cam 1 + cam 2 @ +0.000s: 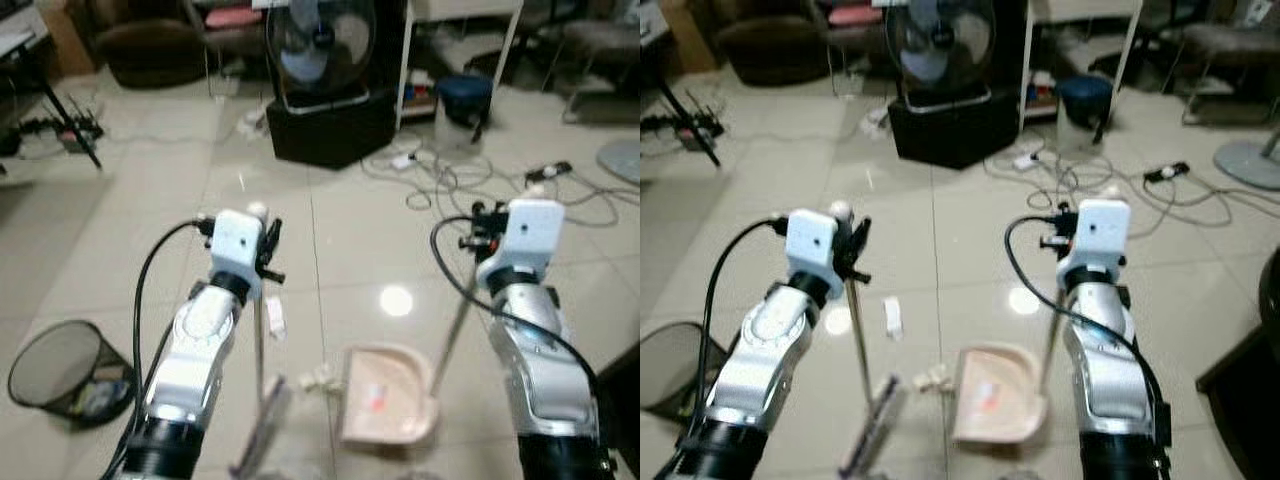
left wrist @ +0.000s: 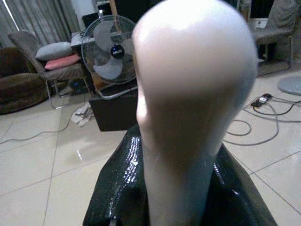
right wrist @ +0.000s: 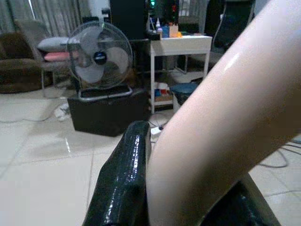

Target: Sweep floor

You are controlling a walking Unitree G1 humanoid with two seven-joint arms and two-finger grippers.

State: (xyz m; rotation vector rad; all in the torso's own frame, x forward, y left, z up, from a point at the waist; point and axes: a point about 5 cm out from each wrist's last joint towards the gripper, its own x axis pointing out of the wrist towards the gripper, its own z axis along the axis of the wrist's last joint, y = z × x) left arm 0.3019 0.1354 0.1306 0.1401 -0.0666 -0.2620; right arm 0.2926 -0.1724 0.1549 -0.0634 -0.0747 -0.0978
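Note:
My left gripper point(image 1: 262, 240) is shut on the broom handle point(image 1: 259, 340), whose pale rounded top point(image 2: 193, 80) fills the left wrist view between the black fingers point(image 2: 117, 188). The broom head point(image 1: 262, 428) rests on the tiles below. My right gripper point(image 1: 487, 225) is shut on the dustpan handle point(image 1: 452, 335); the pale handle point(image 3: 225, 122) crosses the right wrist view beside a black finger point(image 3: 124, 179). The pink dustpan point(image 1: 388, 405) lies flat on the floor between my arms, with a small scrap inside. White paper scraps point(image 1: 274, 318) and crumpled bits point(image 1: 318, 378) lie on the tiles near the pan.
A black mesh bin point(image 1: 68, 372) stands at my lower left. Ahead are a floor fan point(image 1: 322, 45) on a black box point(image 1: 330, 125), loose cables point(image 1: 440, 175) and a power strip point(image 1: 548, 172), a white table leg point(image 1: 508, 45), a blue bucket point(image 1: 464, 100) and a brown seat point(image 1: 150, 50).

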